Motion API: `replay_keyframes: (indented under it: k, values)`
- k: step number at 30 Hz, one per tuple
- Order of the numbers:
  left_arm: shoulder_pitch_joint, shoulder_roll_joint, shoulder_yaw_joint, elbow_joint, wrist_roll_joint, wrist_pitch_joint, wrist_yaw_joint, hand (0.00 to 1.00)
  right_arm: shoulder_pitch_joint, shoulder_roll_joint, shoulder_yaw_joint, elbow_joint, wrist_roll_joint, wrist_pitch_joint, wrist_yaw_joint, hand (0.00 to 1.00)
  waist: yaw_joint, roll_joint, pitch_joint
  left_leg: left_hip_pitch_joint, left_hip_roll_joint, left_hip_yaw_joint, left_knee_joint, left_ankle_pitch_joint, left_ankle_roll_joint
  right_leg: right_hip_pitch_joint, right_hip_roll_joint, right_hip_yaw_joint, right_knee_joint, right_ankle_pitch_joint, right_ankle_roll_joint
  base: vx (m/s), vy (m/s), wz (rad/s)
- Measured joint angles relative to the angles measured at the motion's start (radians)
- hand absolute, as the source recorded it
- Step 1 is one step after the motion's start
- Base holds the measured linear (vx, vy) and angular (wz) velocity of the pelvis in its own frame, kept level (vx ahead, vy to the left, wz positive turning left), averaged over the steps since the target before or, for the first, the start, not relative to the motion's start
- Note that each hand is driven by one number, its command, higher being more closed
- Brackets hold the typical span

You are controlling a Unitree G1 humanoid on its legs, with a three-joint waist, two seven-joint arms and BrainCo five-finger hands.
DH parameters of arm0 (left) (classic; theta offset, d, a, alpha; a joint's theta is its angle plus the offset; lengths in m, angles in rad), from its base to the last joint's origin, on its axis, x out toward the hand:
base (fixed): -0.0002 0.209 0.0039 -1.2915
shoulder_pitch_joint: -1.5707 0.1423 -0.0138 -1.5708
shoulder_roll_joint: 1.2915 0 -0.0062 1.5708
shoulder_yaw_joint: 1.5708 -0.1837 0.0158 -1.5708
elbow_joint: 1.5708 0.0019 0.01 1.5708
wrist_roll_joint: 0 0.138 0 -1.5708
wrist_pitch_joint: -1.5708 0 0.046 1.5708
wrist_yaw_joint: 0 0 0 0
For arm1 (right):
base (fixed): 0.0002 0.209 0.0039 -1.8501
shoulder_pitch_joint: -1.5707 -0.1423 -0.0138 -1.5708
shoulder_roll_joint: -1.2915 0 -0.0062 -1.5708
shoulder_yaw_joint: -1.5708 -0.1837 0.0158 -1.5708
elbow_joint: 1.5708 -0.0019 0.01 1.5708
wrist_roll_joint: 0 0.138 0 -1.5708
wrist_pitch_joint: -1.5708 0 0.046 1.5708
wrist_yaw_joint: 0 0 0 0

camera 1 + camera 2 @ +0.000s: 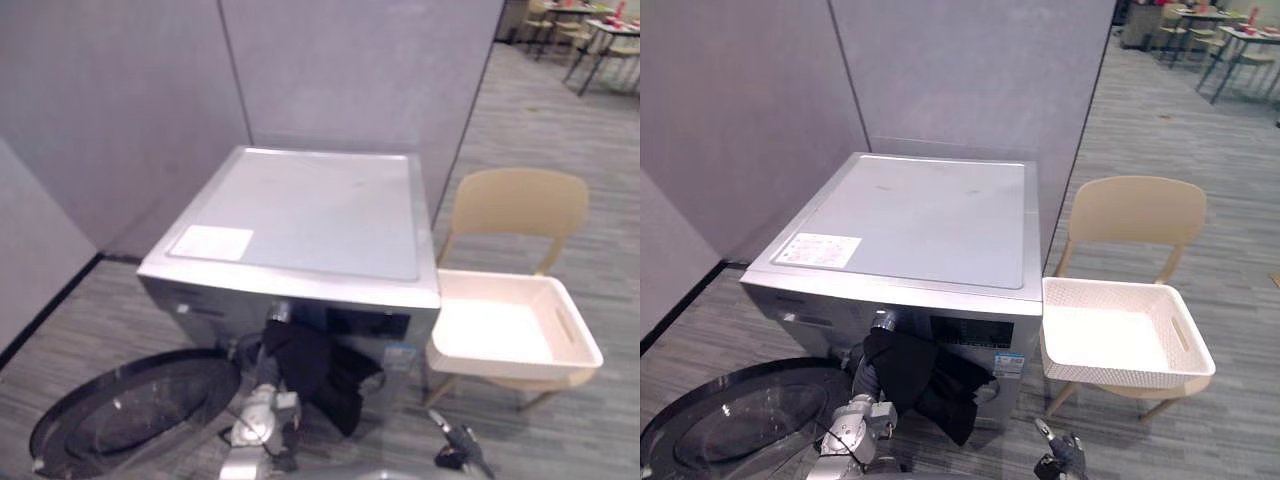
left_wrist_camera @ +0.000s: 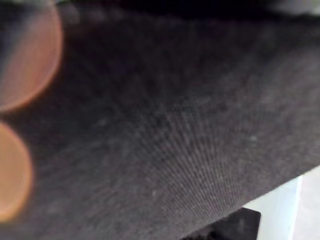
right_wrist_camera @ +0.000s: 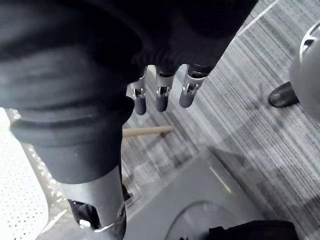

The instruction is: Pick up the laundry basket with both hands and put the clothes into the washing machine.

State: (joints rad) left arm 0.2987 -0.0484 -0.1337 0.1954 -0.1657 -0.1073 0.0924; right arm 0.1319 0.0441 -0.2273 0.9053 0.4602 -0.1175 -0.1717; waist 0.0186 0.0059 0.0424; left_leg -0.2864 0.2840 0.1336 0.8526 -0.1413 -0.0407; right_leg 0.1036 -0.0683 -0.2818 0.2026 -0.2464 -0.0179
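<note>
The right hand (image 1: 455,447) hangs low over the grey floor (image 1: 560,440), its fingers (image 3: 159,97) loose and slightly apart, holding nothing. The left hand (image 1: 867,382) reaches up into the dark clothes (image 1: 915,375). Its ribbed wrist cover shows but its fingers are buried in the cloth, gripping it. The clothes are 1 black, matte bundle with a fine knit, hanging from the left hand in front of the washing machine (image 1: 910,215). They drape over the left hand and lie well to the left of the right hand. The round door (image 1: 130,405) stands swung open on the left hand's outer side. Beyond the right hand, the white perforated laundry basket (image 1: 1125,345) sits on a beige chair (image 1: 1135,215), just beside the machine, its white bottom in plain view
</note>
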Motion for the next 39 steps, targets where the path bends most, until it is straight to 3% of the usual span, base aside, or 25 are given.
replay_keyframes:
  k: [3,4,5,6,7,9,11,14,15,16,19,21,22,25,30,33,36,39]
  values:
    - [0.030,0.000,-0.015,0.038,0.001,0.001,-0.006,1.00,-0.014,-0.006,-0.020,0.044,-0.002,0.005,0.000,0.00,-0.003,-0.027,0.017,0.061,0.009,-0.039,-0.355,0.015,-0.009,0.002,-0.056,0.043,0.007,0.021,0.036,0.21,0.241,-0.42]
    - [0.030,0.000,-0.016,0.066,0.001,0.004,-0.006,1.00,-0.010,-0.013,-0.052,0.064,-0.008,0.005,0.001,0.00,-0.006,-0.018,0.016,0.098,0.007,-0.070,-0.513,0.076,-0.024,0.004,-0.070,0.046,0.007,0.023,0.062,0.19,0.372,-0.24]
    - [0.030,0.003,-0.016,0.081,0.001,0.005,-0.005,1.00,-0.003,-0.032,-0.074,0.082,-0.027,0.005,0.001,0.00,-0.005,0.016,0.010,0.118,0.002,-0.106,-0.576,0.137,-0.074,0.002,-0.072,0.054,0.011,0.013,0.104,0.20,0.489,-0.13]
    - [0.028,0.007,-0.016,0.082,0.001,0.005,-0.004,1.00,-0.007,-0.039,-0.077,0.095,-0.033,0.006,0.001,0.00,-0.005,0.009,0.011,0.122,-0.013,-0.105,-0.582,0.109,-0.128,0.001,-0.087,0.063,0.016,0.003,0.122,0.14,0.440,0.00]
    - [0.017,0.047,-0.011,0.083,0.001,0.006,-0.004,1.00,-0.008,-0.026,-0.078,0.114,-0.044,0.012,0.003,0.00,-0.013,-0.024,0.023,0.128,-0.053,-0.099,-0.590,0.096,-0.139,-0.010,-0.136,0.068,0.036,0.001,0.126,0.09,0.407,0.09]
    - [0.011,0.108,-0.012,0.082,0.001,0.006,-0.005,1.00,-0.002,-0.010,-0.085,0.126,-0.053,0.012,0.006,0.00,-0.016,-0.047,0.026,0.125,-0.099,-0.093,-0.584,0.085,-0.120,-0.020,-0.177,0.069,0.047,0.030,0.148,0.04,0.299,0.08]
    - [0.006,0.133,-0.013,0.082,0.001,0.005,-0.007,1.00,-0.001,-0.013,-0.088,0.128,-0.061,0.012,0.022,0.00,-0.018,-0.041,0.030,0.103,-0.112,-0.077,-0.543,0.059,-0.092,-0.023,-0.191,0.076,0.033,0.065,0.169,0.00,0.247,-0.03]
    - [-0.008,0.130,-0.031,0.081,0.001,0.002,-0.026,1.00,-0.014,-0.033,-0.087,0.116,-0.061,0.010,0.024,0.00,-0.012,-0.028,0.048,0.033,-0.093,-0.049,-0.447,0.025,-0.086,-0.065,-0.191,0.109,0.012,0.063,0.192,-0.09,0.101,-0.39]
    - [-0.019,0.125,-0.042,0.080,0.001,0.002,-0.027,1.00,-0.017,-0.042,-0.087,0.105,-0.061,0.009,0.024,0.00,-0.011,-0.012,0.065,0.014,-0.086,-0.050,-0.423,0.016,-0.085,-0.078,-0.185,0.117,0.018,0.060,0.198,-0.19,0.049,-0.35]
    - [-0.049,0.117,-0.067,0.074,0.000,-0.001,-0.027,1.00,-0.023,-0.052,-0.085,0.084,-0.061,0.008,0.023,0.00,-0.008,0.018,0.104,-0.031,-0.067,-0.052,-0.374,0.002,-0.084,-0.117,-0.177,0.127,0.059,0.048,0.218,-0.24,0.064,-0.19]
    - [-0.106,0.099,-0.107,0.033,-0.001,-0.005,-0.025,1.00,-0.036,-0.062,-0.075,0.022,-0.057,0.010,0.020,0.00,-0.011,0.033,0.169,-0.129,-0.047,-0.049,-0.295,-0.015,-0.074,-0.261,-0.178,0.165,0.221,0.002,0.227,-0.28,0.073,-0.17]
    - [-0.152,0.092,-0.121,0.017,-0.001,-0.015,-0.019,1.00,-0.043,-0.056,-0.045,-0.027,-0.041,0.008,0.017,0.00,-0.011,0.006,0.200,-0.194,-0.032,-0.049,-0.244,-0.025,-0.079,-0.355,-0.176,0.185,0.319,-0.030,0.220,-0.24,-0.005,-0.18]
    - [-0.200,0.092,-0.130,0.016,-0.001,-0.016,-0.007,1.00,-0.058,-0.047,-0.020,-0.065,-0.029,0.006,0.016,0.00,-0.010,-0.022,0.230,-0.238,-0.017,-0.045,-0.213,-0.025,-0.079,-0.416,-0.170,0.201,0.375,-0.052,0.222,-0.23,-0.026,-0.15]
    - [-0.313,0.085,-0.142,0.030,-0.001,-0.016,0.038,1.00,-0.100,-0.016,0.044,-0.138,0.007,-0.013,-0.004,0.00,-0.007,-0.063,0.276,-0.344,0.000,-0.044,-0.174,-0.025,-0.080,-0.536,-0.167,0.214,0.450,-0.060,0.210,-0.20,-0.016,-0.10]
    - [-0.510,0.048,-0.083,0.130,-0.017,-0.018,0.139,1.00,-0.148,-0.012,0.148,-0.258,0.041,-0.033,-0.006,0.00,-0.004,-0.075,0.328,-0.482,0.029,-0.036,-0.037,-0.041,-0.070,-0.705,-0.175,0.263,0.621,-0.103,0.226,-0.11,0.010,-0.14]
    - [-0.658,0.055,0.015,0.191,-0.024,-0.024,0.218,1.00,-0.157,-0.015,0.158,-0.318,0.042,-0.042,-0.027,0.00,-0.006,-0.086,0.359,-0.583,0.056,-0.046,0.065,-0.066,-0.071,-0.822,-0.154,0.296,0.724,-0.123,0.226,-0.05,-0.008,-0.33]
    - [-0.836,0.111,0.147,0.276,-0.089,-0.028,0.291,1.00,-0.161,-0.023,0.158,-0.353,0.058,-0.064,-0.046,0.00,-0.028,-0.111,0.378,-0.689,0.096,-0.053,0.145,-0.087,-0.072,-0.942,-0.119,0.330,0.799,-0.131,0.221,-0.05,-0.025,-0.46]
    - [-0.998,0.224,0.252,0.348,-0.182,-0.031,0.334,1.00,-0.162,-0.030,0.158,-0.384,0.080,-0.086,-0.044,0.00,-0.063,-0.129,0.393,-0.783,0.131,-0.057,0.202,-0.098,-0.070,-1.045,-0.088,0.352,0.843,-0.130,0.218,-0.04,-0.029,-0.40]
